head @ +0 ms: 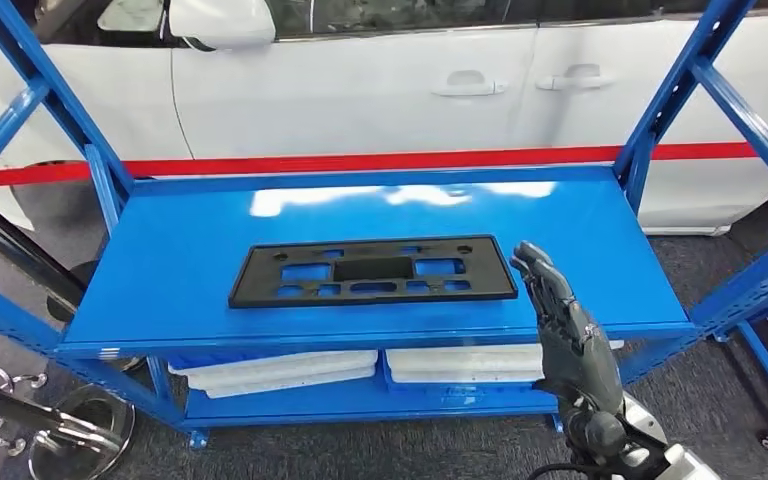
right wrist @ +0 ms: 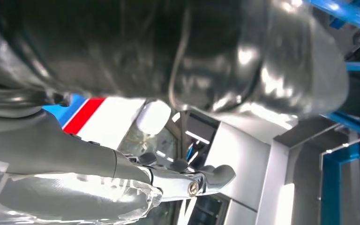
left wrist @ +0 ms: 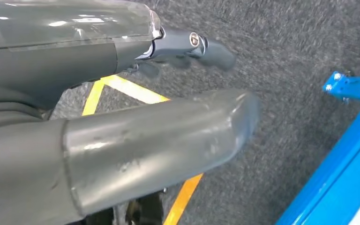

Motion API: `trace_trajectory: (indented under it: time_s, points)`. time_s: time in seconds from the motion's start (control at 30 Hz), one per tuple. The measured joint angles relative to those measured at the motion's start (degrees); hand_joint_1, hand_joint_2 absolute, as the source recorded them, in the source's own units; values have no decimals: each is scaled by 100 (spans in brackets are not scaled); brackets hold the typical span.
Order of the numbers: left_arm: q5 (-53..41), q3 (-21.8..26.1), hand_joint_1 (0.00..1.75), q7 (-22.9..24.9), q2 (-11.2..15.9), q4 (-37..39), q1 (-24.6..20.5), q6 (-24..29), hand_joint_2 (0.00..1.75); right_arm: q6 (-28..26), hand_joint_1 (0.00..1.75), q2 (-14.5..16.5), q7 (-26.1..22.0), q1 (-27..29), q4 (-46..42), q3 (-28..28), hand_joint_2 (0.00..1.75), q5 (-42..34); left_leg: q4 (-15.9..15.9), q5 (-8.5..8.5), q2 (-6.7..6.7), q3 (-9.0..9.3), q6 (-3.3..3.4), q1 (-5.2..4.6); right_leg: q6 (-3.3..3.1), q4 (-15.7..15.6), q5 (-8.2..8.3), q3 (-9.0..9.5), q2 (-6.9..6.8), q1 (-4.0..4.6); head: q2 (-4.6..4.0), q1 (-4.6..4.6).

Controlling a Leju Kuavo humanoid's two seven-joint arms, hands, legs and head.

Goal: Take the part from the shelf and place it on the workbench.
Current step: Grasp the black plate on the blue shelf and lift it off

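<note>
A flat black plastic part (head: 372,271) with several cut-outs lies on the blue shelf board (head: 180,240), near the front middle. My right hand (head: 560,320) is raised at the shelf's front right, fingers stretched out and apart, its fingertips (head: 527,255) just right of the part's right end and holding nothing. In the right wrist view the right hand (right wrist: 122,178) shows its thumb and fingers spread with nothing between them. My left hand (left wrist: 136,140) hangs over the grey carpet, thumb and fingers extended, holding nothing.
The blue shelf frame has slanted posts (head: 680,90) on both sides. White foam trays (head: 280,368) lie on the lower level. A white car (head: 380,80) stands behind a red barrier tape. A metal stand (head: 70,430) sits at the lower left. Yellow floor tape (left wrist: 122,89) crosses the carpet.
</note>
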Motion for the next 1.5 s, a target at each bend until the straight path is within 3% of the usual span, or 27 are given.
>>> trace_trajectory:
  time_s: [0.1,0.13,0.17,0.23,0.27,0.3,0.33,0.43,0.47,0.57,0.63,0.7,0.77,0.8,0.83,0.87,0.93,1.0,1.1,1.17,1.27,1.3,1.33,1.37,1.43,1.47,1.5]
  points:
    - [-26,-19,0,-26,-5,1,-52,-2,0,6,0,0,-2,-49,-22,-3,0,-3,-83,31,-15,92,27,27,74,-64,-138,124,26,26,0,-1]
    - [-32,-30,0,-34,-8,1,-79,-3,0,10,0,-1,-4,-65,-30,-4,0,-3,-107,19,-14,118,52,46,100,70,-235,75,13,28,0,0]
    - [-39,-40,0,-40,-10,1,-98,-4,0,20,0,-2,-3,-76,-33,-4,0,-2,-126,1,-13,145,78,63,127,351,-390,-60,-3,25,0,1]
    - [-57,-62,0,-43,-10,1,-101,-2,0,61,0,-3,15,-86,-30,-4,0,17,-121,-58,-12,177,124,53,165,1197,-733,-561,-22,12,0,2]
    - [-70,-73,0,-43,-10,1,-98,1,0,79,0,-2,42,-87,-22,-3,0,39,-113,-92,-13,194,132,48,177,1554,-805,-819,-25,7,0,2]
    - [-82,-85,0,-42,-10,1,-95,3,0,90,0,-2,95,-90,-6,5,0,64,-99,-132,-18,219,133,44,180,1720,-742,-999,-28,5,0,2]
    - [-95,-96,0,-42,-10,1,-94,4,0,91,0,-1,179,-101,24,25,0,86,-85,-177,-28,259,130,41,175,1650,-543,-1068,-30,4,0,2]
    - [-129,-122,0,-42,-13,2,-102,1,0,91,0,1,565,-262,281,162,0,103,-46,-311,-55,391,98,23,88,637,294,-846,-25,27,0,2]
    - [-140,-130,0,-42,-15,2,-112,-3,0,93,0,3,700,-352,428,229,0,96,-33,-334,-59,395,79,20,51,388,410,-782,-22,41,0,3]
    - [-163,-156,0,-42,-19,4,-144,-20,0,98,0,26,937,-608,897,441,0,55,-23,-351,-65,356,12,19,-15,217,392,-770,-18,61,0,5]
    - [-173,-181,0,-44,-18,6,-154,-26,0,79,0,69,971,-755,1136,553,87,24,83,-449,-52,320,-45,12,-53,163,403,-730,-34,15,0,4]
    - [-181,-208,0,-47,-18,8,-165,-26,0,31,0,122,984,-886,1316,639,175,-10,614,-735,-22,74,-115,30,-90,115,402,-670,-63,-25,0,2]
    - [-195,-234,0,-48,-20,10,-171,-24,0,-48,0,158,1021,-963,1458,699,175,-18,1406,-1028,10,-348,-172,71,-102,111,375,-638,-84,-32,0,2]
    - [-202,-244,0,-48,-22,13,-168,-23,0,-92,0,165,1046,-984,1516,721,175,4,1649,-1060,22,-501,-191,91,-99,111,357,-619,-91,-35,0,2]
    - [-207,-252,0,-47,-25,17,-162,-22,0,-131,0,169,1068,-1001,1568,745,175,46,1660,-964,29,-547,-203,107,-90,111,336,-593,-94,-42,0,2]
    - [-211,-258,0,-46,-27,22,-157,-22,0,-157,0,170,1082,-1019,1606,767,175,99,1441,-762,33,-479,-208,119,-75,108,311,-557,-92,-52,0,2]
    - [-214,-266,0,-46,-30,27,-154,-22,0,-201,0,171,1090,-1056,1664,816,175,239,650,-268,33,-145,-193,125,-29,77,260,-463,-85,-68,0,2]
    - [-221,-268,0,-43,-30,28,-155,-16,0,-309,0,172,1138,-1092,1725,889,175,550,111,-48,29,97,-147,98,33,31,235,-408,-76,-63,0,2]
    - [-239,-271,0,-30,-34,30,-159,-5,0,-570,0,173,1253,-1153,1828,1111,175,1324,-112,-98,27,187,-68,101,114,-43,222,-392,-75,-46,0,3]
    - [-251,-275,0,-26,-46,33,-162,-5,0,-699,0,176,1282,-1204,1903,1291,175,1623,-230,-113,27,263,-14,137,155,174,83,-492,-75,-40,0,3]
    - [-259,-279,0,-20,-59,38,-164,-4,0,-777,0,190,1291,-1241,2036,1485,175,1727,-279,-152,27,352,59,134,190,1336,-346,-1139,-70,-39,0,3]
    - [-260,-279,0,-19,-61,39,-163,-4,0,-784,0,192,1296,-1242,2076,1527,175,1735,-279,-177,23,382,71,128,194,1628,-374,-1342,-70,-39,0,3]
    - [-261,-279,0,-16,-61,40,-162,-4,0,-790,0,192,1301,-1243,2111,1561,175,1737,-279,-206,17,424,77,125,191,1704,-276,-1449,-70,-39,0,4]
    - [-261,-279,0,-15,-62,40,-159,-3,0,-796,0,192,1305,-1248,2138,1588,175,1736,-279,-240,8,475,73,124,180,1546,-63,-1441,-70,-38,0,4]
    - [-262,-279,0,-10,-70,40,-154,-4,0,-837,0,192,1322,-1267,2173,1628,175,1778,-285,-312,-13,578,50,125,123,790,493,-1196,-67,-28,0,4]
    - [-264,-280,0,-9,-76,42,-156,-3,0,-899,0,192,1350,-1283,2188,1648,175,1888,-277,-343,-23,607,30,118,89,455,683,-1080,-65,-13,0,4]
    - [-268,-280,0,-7,-81,44,-159,-2,0,-1018,0,203,1399,-1306,2207,1685,175,2105,-268,-367,-29,613,6,114,55,237,769,-1007,-62,2,0,4]
